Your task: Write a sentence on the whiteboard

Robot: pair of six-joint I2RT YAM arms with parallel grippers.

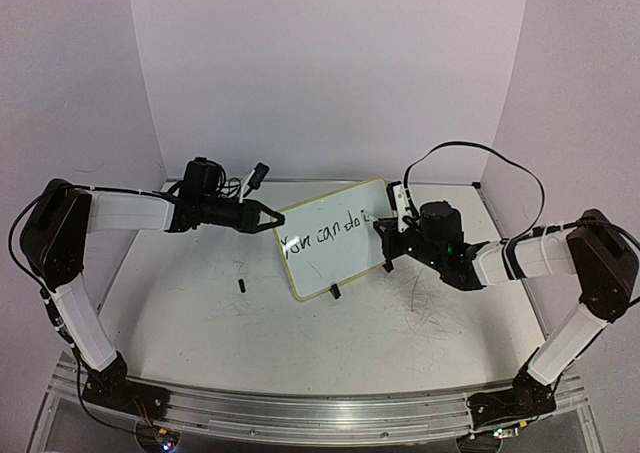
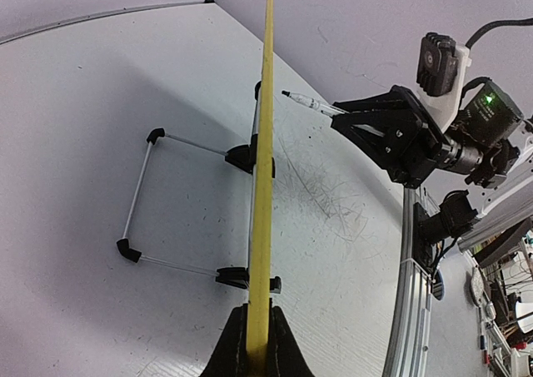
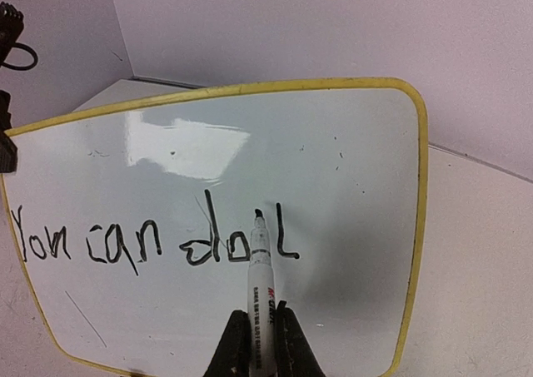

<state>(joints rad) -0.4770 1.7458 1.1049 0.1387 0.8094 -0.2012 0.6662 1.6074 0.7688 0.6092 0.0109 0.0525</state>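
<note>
The right hand (image 3: 260,331) is clamped on a white marker (image 3: 261,269). Its black tip sits at the board face just after the word "do", beside an L-shaped stroke, though I cannot tell whether the tip actually touches. Opposite it, the left hand (image 2: 258,344) is closed on the yellow rim of the whiteboard (image 3: 350,144), pinching one edge. The whiteboard stands on its black feet in the middle of the bench (image 1: 200,333), between the two arms, with a wire stand (image 2: 137,190) behind it. The sentence (image 3: 125,240) reads "You can do" and little more, so I judge the last word is not yet written. My worry is the room left: a fairly wide stretch of white remains toward the right rim, but letters this large could run off it. The board is also held at just one edge, so a firm push from the marker could swing or tip it and smear the strokes. Grey scribbles (image 1: 430,308) on the bench show where a stray tip ends up.
</note>
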